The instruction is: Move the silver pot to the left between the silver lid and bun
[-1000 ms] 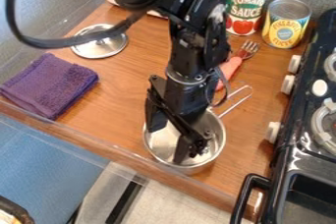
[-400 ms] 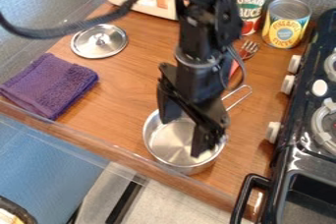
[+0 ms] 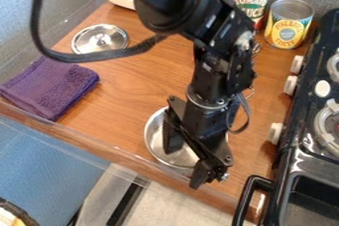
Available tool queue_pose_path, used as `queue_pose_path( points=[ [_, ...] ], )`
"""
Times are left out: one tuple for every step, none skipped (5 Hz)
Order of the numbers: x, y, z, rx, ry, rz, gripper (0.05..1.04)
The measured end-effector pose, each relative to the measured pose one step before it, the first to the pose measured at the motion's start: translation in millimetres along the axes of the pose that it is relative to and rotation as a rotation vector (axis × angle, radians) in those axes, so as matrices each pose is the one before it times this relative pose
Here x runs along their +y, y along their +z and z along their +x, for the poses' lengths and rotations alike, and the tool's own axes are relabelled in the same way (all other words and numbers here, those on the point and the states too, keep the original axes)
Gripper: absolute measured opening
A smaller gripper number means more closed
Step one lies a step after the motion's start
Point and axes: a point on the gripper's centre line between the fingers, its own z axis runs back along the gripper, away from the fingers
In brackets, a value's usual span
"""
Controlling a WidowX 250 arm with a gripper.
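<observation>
At the left, a folded purple cloth [image 3: 49, 87] lies by the front edge of the wooden counter [image 3: 126, 96]. Just above it, apart from it, sits a round silver metal lid [image 3: 92, 41] with a knob. Right of the two, a broad stretch of bare wood runs to the silver metal pot [image 3: 155, 133], which stands upright close to the slanting front edge, leaving a narrow strip of wood there.

The black two-finger pincer [image 3: 184, 169] hangs over the pot, fingers spread: one over the bowl, the other across its lower-right rim in view, its tip toward the counter's edge. Whether either finger touches the pot, I cannot tell.

Up and to the right, a red-labelled can [image 3: 246, 1] and a yellow-labelled can [image 3: 289, 24] stand near the back wall. The black toy stove [image 3: 301, 168] bounds the right side, a strip of wood between it and the pincer.
</observation>
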Motion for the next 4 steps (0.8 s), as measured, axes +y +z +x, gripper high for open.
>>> queue_pose_path(
  points=[
    [-1.82, -2.37, 6.15, 0.0039, -0.0069, 0.0127, 0.698],
    [-2.37, -0.96, 2.58, 0.0021, -0.0045, -0.0021, 0.415],
    [-0.07, 0.57, 0.17, 0.0014, -0.0107, -0.0037, 0.203],
    [6.17, 3.77, 1.05, 0.0055, 0.0326, -0.0229, 0.094]
  ],
)
